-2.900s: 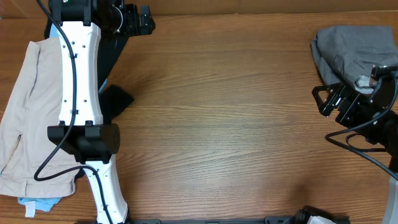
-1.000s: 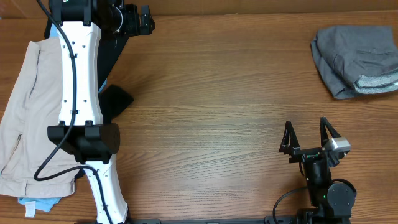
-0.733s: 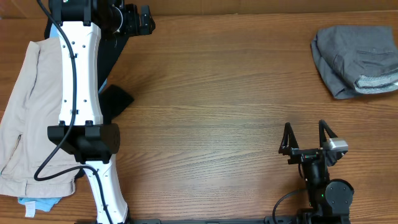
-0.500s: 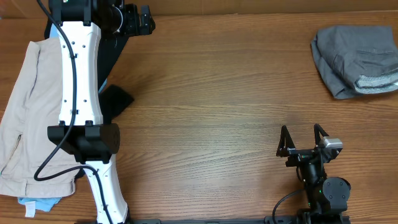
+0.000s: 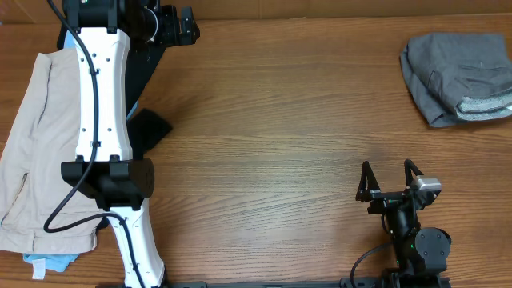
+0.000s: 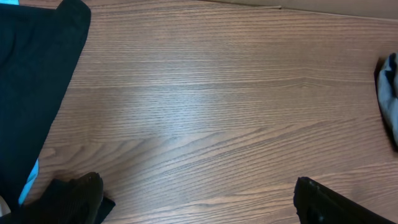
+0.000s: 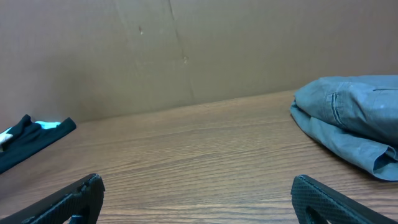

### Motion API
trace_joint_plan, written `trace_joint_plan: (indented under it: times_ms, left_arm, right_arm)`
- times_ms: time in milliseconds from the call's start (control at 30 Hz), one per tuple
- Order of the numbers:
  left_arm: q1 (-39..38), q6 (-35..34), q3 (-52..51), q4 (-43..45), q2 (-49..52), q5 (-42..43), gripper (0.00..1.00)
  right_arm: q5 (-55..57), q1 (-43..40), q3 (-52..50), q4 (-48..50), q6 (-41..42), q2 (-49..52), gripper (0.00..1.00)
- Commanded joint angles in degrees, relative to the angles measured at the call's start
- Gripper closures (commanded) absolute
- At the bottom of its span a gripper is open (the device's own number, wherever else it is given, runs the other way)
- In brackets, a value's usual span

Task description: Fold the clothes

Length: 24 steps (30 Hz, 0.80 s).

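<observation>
The mid-grey shorts (image 5: 456, 74) lie folded in a bundle at the far right of the table, pale lining showing at one edge. They also show in the right wrist view (image 7: 351, 118) and at the edge of the left wrist view (image 6: 389, 99). My right gripper (image 5: 390, 178) is open and empty near the front edge, well clear of them; its fingers (image 7: 336, 200) stand wide apart. My left gripper (image 5: 178, 28) is open and empty at the far left, over bare wood (image 6: 199, 205). Beige shorts (image 5: 36, 152) lie flat at the left.
A black garment (image 5: 148, 128) lies under the left arm and shows in the left wrist view (image 6: 31, 93). A light-blue garment (image 5: 48, 262) peeks out below the beige shorts. A brown wall (image 7: 186, 50) backs the wooden table (image 5: 280, 144).
My right gripper was at the grey shorts and has let them go, drawing back to the front edge. In the last second it slid slightly nearer the front. The left arm has not moved.
</observation>
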Motion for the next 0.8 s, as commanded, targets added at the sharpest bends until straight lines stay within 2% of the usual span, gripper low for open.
trace_joint_plan:
  times_ms: [0, 533, 767]
  left_arm:
    - [-0.35, 1.11, -0.24, 0.04, 0.42, -0.33, 0.0]
    - [-0.33, 1.11, -0.24, 0.04, 0.37, -0.59, 0.0]
    - [-1.07, 1.11, -4.22, 0.17, -7.48, -0.55, 0.0]
  right_arm:
    - [0.59, 0.28, -0.61, 0.2, -0.02, -0.68, 0.0]
    - [0.57, 0.28, -0.61, 0.2, -0.02, -0.68, 0.0]
    - [0.59, 0.28, -0.61, 0.2, -0.02, -0.68, 0.0]
